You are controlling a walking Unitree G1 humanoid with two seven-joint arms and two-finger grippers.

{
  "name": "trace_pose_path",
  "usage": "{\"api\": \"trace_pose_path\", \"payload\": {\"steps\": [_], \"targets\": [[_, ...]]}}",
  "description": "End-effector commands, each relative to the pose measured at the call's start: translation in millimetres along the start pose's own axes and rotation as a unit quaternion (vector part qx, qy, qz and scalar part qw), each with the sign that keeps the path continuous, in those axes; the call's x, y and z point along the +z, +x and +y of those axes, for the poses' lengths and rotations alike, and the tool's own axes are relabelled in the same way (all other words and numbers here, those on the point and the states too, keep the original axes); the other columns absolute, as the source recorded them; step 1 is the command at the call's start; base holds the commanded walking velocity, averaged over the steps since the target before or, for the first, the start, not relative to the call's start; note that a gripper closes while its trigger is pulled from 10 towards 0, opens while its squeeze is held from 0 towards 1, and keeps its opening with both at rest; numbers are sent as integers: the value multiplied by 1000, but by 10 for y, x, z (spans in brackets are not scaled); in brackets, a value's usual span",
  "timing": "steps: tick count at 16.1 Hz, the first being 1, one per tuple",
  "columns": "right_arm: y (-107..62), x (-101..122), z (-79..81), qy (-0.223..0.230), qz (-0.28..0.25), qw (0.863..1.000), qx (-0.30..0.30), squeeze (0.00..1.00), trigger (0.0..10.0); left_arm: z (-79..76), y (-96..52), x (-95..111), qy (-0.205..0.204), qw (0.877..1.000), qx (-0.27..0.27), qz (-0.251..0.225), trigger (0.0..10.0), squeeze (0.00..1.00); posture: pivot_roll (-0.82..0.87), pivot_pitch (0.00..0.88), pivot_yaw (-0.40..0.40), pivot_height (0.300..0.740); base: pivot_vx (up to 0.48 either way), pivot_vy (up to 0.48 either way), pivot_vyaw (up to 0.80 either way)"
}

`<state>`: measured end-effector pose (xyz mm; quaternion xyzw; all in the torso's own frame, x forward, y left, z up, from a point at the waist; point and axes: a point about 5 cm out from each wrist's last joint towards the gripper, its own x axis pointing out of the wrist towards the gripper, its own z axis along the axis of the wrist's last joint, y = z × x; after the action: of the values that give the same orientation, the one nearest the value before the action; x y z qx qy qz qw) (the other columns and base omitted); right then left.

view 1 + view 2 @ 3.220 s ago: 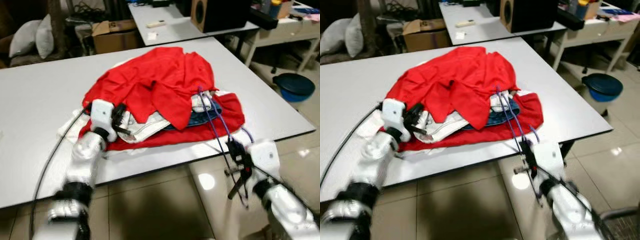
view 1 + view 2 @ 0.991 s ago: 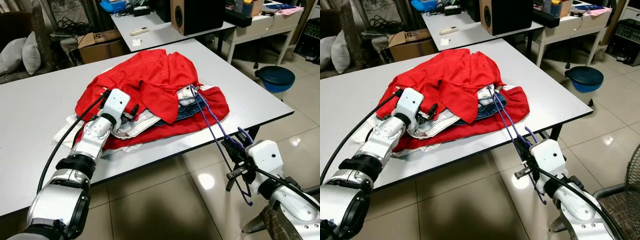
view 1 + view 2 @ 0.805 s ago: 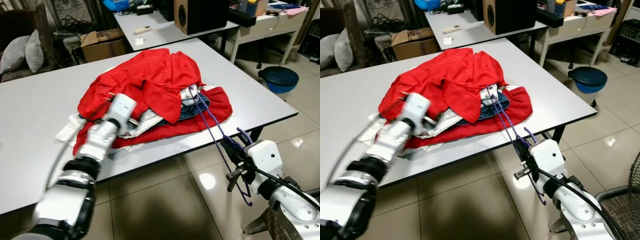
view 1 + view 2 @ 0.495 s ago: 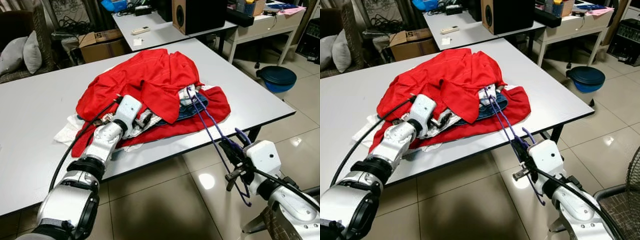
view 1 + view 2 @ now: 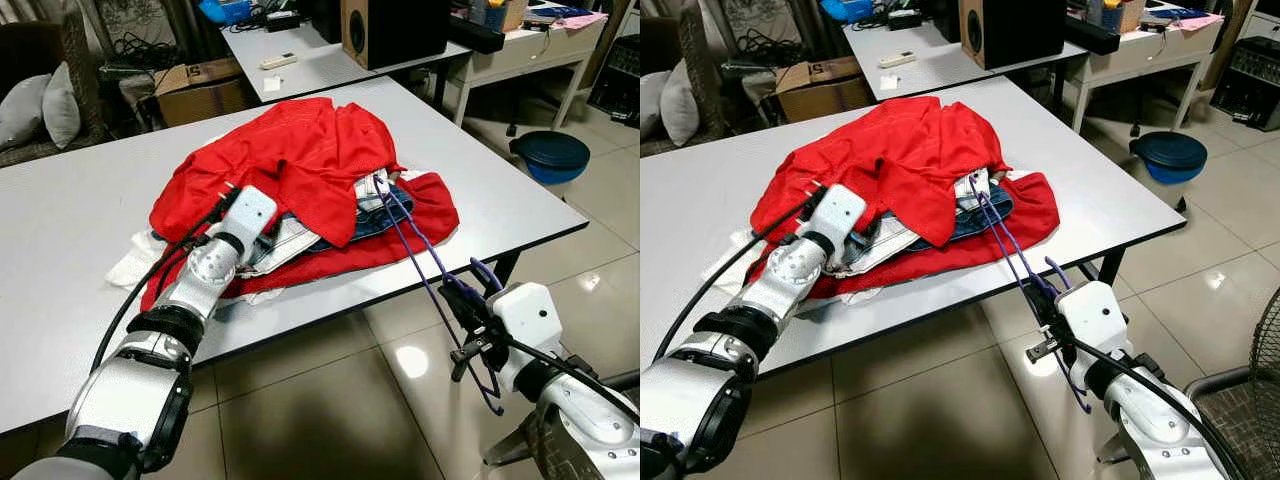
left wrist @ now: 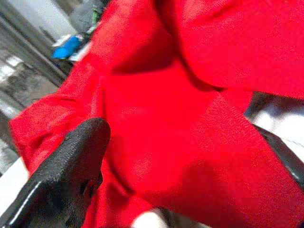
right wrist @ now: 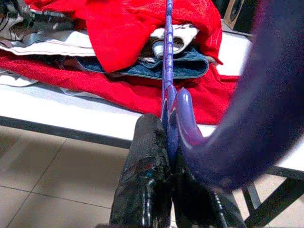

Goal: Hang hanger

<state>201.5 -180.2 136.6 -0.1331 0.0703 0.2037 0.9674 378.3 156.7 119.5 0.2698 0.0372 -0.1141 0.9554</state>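
Right wrist view: our right gripper (image 7: 167,156) is clenched on the purple hanger (image 5: 420,250), held off the table's (image 5: 80,220) front edge while its far end is in front of the clothes pile (image 5: 300,170). Our left gripper (image 6: 156,180) presses into red cloth with fingers apart. Risk: pulling could drag garments off. Count: one hanger, one pile, two grippers.

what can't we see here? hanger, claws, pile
- Purple hanger: far end in plain view in front of the pile, both eye views.
- Left claw: what it grips, if anything; the wrist view is blurred red cloth and the eye views show its housing, not the tips.
- Clothes pile: lower layers covered by the red garment.
- Right claw: shut on the hanger; its hook is a close blur.
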Motion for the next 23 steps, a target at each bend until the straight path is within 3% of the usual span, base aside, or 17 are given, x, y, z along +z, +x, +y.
{"api": "trace_pose_path", "payload": {"steps": [1,2,3,4,6,14,20,23], "targets": [[-4,66,-8,-1,-12,1000,-1,0,10000,114,16,34,0,1000,22,0,4000,0,-216,0,140,740,0,0,0],[-2,67,-9,-2,-12,1000,-1,0,10000,120,13,16,4,1000,25,5,1961,0,-217,0,140,740,0,0,0],[-2,69,-7,-2,-12,1000,0,0,10000,131,10,7,6,1000,29,8,588,0,-218,0,141,740,0,0,0],[-2,69,-6,-2,-12,1000,0,0,10000,134,10,6,7,999,31,8,1137,0,-218,0,141,740,0,0,0],[-8,65,-7,-2,-11,1000,-1,0,10000,123,12,41,-1,1000,18,-7,0,0,-218,0,141,740,0,0,0],[6,54,3,-2,-9,1000,5,0,10000,189,-14,62,-22,999,-4,-32,0,0,-209,0,137,740,0,0,0],[30,48,17,-1,-9,1000,8,0,10000,196,-37,-7,-40,999,-19,-17,0,0,-203,0,142,740,0,0,0],[28,38,26,-2,-8,1000,9,0,10000,184,-29,8,-79,997,-20,-20,0,0,-203,0,147,740,0,0,0]]}}
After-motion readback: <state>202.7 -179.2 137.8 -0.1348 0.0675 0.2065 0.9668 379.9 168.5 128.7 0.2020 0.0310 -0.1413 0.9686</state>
